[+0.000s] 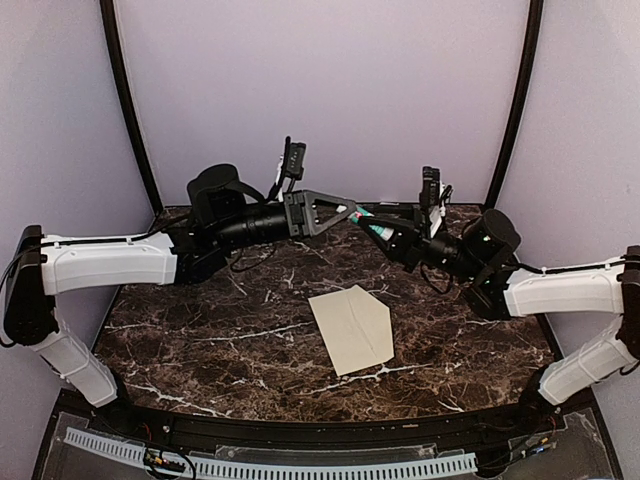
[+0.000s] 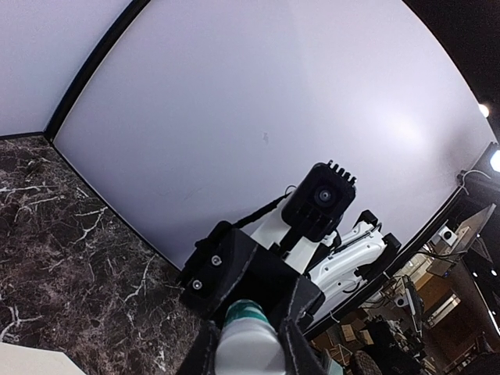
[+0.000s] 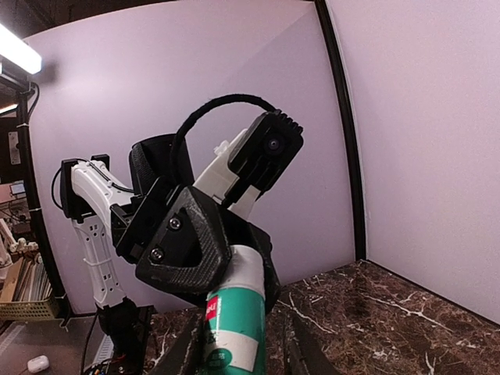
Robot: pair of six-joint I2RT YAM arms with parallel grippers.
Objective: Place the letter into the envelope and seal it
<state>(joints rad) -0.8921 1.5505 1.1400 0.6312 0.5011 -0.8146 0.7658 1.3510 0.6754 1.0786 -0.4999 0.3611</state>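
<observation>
- The left end effector [image 1: 350, 214] and right end effector [image 1: 388, 233] meet tip to tip in the air, the left clenched on one glue stick [image 1: 368, 223], the right still closing around it.
- The envelope [image 1: 352, 328] lies flat on the surface [image 1: 200, 330] below them, towards the bases. Its long axis runs roughly near-to-far, about equally close to both.
- The letter is not visible.

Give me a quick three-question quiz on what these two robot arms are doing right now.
1. True or false: the envelope lies flat on the table.
2. What does the left pincer grip while the right pincer closes around it?
3. That gripped thing is: (a) resting on the table, (b) held up above it.
Key: 1 true; 2 the green-and-white tube, one pincer at each end; 3 b.
</observation>
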